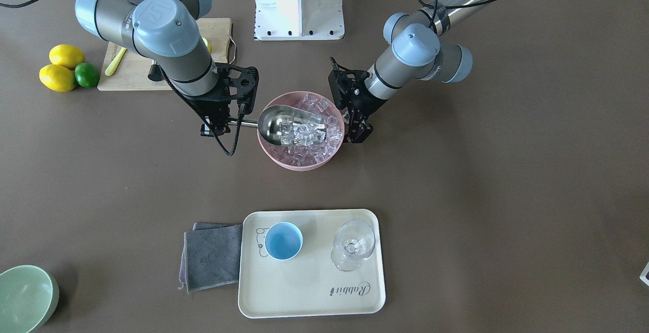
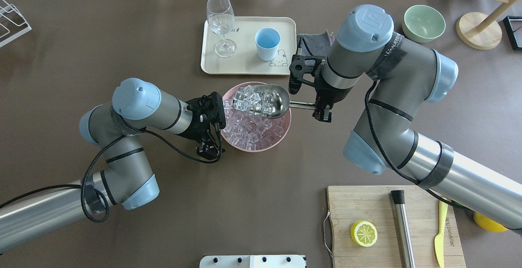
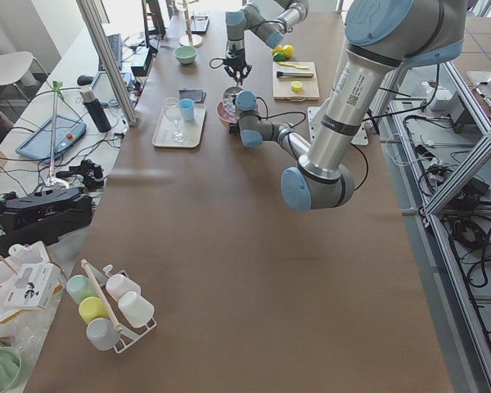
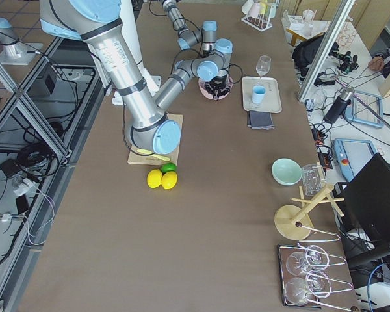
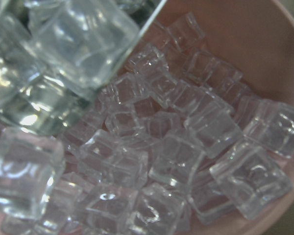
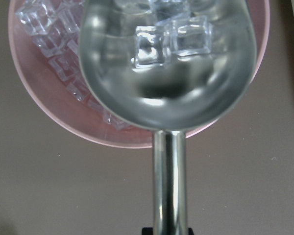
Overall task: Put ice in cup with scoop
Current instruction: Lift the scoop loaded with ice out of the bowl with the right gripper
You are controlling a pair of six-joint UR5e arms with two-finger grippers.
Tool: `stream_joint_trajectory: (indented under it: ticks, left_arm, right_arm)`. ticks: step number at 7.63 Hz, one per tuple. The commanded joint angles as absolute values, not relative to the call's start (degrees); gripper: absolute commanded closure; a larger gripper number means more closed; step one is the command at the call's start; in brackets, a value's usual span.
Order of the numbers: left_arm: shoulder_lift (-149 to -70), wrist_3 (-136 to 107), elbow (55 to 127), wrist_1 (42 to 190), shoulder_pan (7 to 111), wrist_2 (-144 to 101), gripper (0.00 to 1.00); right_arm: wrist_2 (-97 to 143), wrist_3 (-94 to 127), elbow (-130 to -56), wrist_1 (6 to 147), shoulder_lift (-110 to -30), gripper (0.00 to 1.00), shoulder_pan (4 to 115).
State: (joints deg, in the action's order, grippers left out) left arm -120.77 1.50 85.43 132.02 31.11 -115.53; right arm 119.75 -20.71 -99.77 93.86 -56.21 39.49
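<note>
Now, at the centre of the overhead view, the right gripper [image 2: 321, 109] was clamped on the short handle of the scoop [image 2: 274, 101]. The scoop hung roughly level over the pink bowl [image 2: 257, 148] with a heap of ice [image 2: 249, 101] in its trough, and more cubes filled the bowl below. The left gripper [image 2: 210, 149] sat low, just beside the bowl's left rim; its jaws were wide open. Up the frame, the cup [image 2: 267, 44] stood upright on the cream tray [image 2: 246, 66] beside a stemmed glass [image 2: 220, 19], apart from the scoop.
</note>
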Motion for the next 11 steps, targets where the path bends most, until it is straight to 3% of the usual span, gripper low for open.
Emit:
stream_joint_trajectory:
  ticks: [1,4,11]
  left_arm:
    - [-120.3,1.7,85.7,132.2,31.2,-115.8,0.01]
    - [-116.4,1.8,89.3,132.9,31.1,-116.1,0.01]
    - [-116.1,1.7,89.6,132.8,31.0,-116.1,0.01]
  right_arm:
    - [120.1,-19.8,-101.1,92.7,-57.7,1.00,39.8]
    - [121.2,-16.4,-101.1,86.2,-60.5,1.00,40.3]
    - [123.3,-12.2,-97.9,95.2,-58.5,1.00,51.3]
